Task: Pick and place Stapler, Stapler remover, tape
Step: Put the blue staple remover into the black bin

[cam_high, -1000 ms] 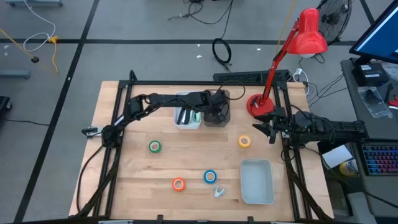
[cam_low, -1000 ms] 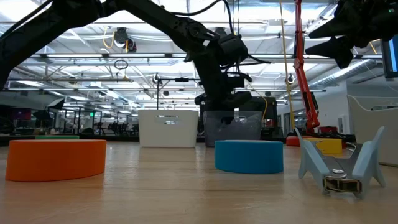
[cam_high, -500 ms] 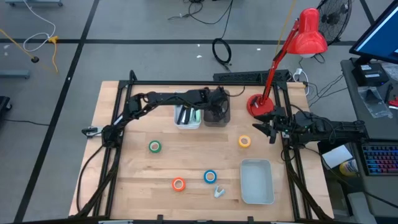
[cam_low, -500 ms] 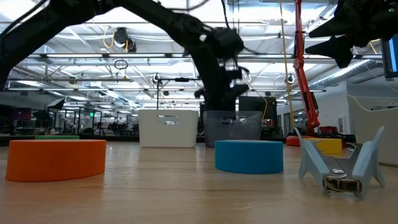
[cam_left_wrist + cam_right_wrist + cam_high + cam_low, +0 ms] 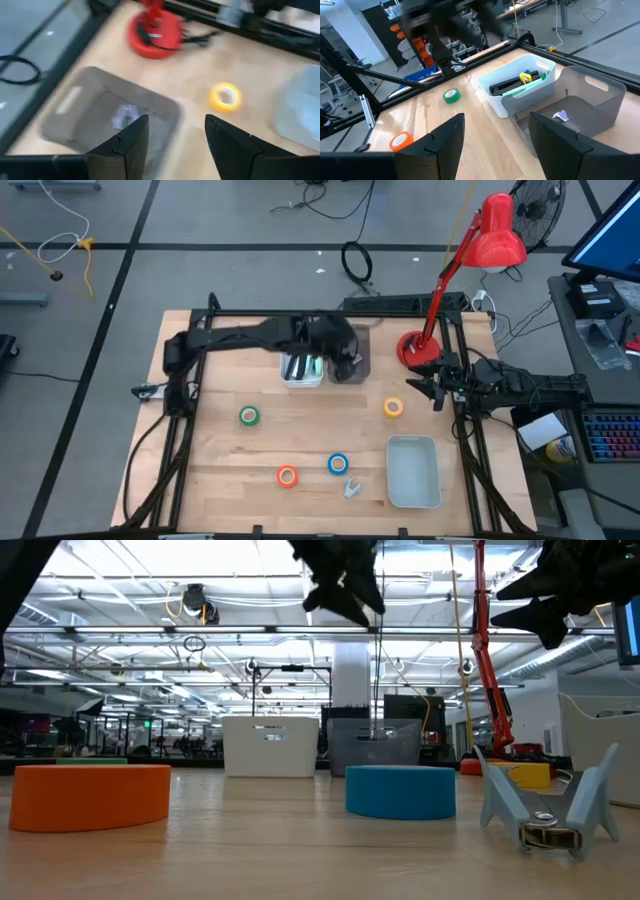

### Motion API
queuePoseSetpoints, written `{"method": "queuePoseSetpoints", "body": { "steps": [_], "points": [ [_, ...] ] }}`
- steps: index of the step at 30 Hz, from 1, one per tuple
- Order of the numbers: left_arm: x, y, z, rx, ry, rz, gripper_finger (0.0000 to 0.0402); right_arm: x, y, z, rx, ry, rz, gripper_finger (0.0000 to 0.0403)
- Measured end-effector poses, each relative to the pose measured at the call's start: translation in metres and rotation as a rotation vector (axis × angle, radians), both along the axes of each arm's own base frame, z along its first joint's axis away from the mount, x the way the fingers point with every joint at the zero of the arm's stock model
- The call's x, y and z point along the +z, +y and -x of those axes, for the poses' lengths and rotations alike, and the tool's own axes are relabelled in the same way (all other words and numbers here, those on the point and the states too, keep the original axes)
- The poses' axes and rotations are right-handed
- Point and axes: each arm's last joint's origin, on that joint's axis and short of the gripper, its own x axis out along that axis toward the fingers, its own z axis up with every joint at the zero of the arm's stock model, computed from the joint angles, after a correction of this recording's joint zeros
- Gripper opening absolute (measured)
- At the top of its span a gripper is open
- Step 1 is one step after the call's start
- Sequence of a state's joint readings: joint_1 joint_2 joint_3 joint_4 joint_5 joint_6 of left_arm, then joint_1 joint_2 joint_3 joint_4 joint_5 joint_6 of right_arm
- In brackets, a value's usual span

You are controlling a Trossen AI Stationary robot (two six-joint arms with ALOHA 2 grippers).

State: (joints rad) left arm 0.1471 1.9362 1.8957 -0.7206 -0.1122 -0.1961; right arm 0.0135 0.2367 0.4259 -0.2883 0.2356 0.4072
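Note:
My left gripper [image 5: 350, 358] [image 5: 176, 122] hangs open above the grey bin [image 5: 358, 368] [image 5: 92, 82], with nothing between its fingers. A small pale item [image 5: 125, 116] [image 5: 561, 115] lies on that bin's floor. Beside it the white bin [image 5: 300, 379] [image 5: 492, 102] holds a dark stapler [image 5: 512, 84] and a mint-green one [image 5: 532, 86]. Green [image 5: 248, 416], yellow [image 5: 393, 407] [image 5: 225, 96], orange [image 5: 287, 475] and blue [image 5: 338, 464] tape rolls lie flat on the table. A grey-blue staple remover [image 5: 350, 488] [image 5: 548, 805] rests by the blue roll. My right gripper [image 5: 415, 383] [image 5: 497, 120] waits open at the right edge.
A clear tray [image 5: 413, 471] sits at the near right. The red lamp's base [image 5: 412, 348] stands at the far right, with its arm slanting up over the table's corner. Black frame rails [image 5: 300, 314] run along the far edge and both sides.
My left gripper has risen steeply out of the grey bin, from down between its walls to well above its rim, and it has drawn back a little toward the table's left. The bins and tape rolls have stayed put.

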Motion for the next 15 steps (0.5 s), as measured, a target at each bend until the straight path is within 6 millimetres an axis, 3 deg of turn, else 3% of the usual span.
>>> {"method": "queuePoseSetpoints", "body": {
  "steps": [5, 10, 15],
  "points": [
    [0.001, -0.052, 0.001, -0.07, 0.023, 0.053, 0.0198, 0.0, 0.0, 0.0, 0.002, 0.001, 0.0, 0.0212],
    [-0.01, -0.101, -0.003, -0.146, 0.058, 0.052, 0.0198, 0.0, 0.0, 0.0, 0.004, -0.004, -0.001, 0.0212],
    [-0.01, -0.133, 0.0, -0.107, 0.027, 0.084, 0.0198, 0.003, 0.001, -0.001, 0.007, -0.045, -0.053, 0.0212]
  ]
}}
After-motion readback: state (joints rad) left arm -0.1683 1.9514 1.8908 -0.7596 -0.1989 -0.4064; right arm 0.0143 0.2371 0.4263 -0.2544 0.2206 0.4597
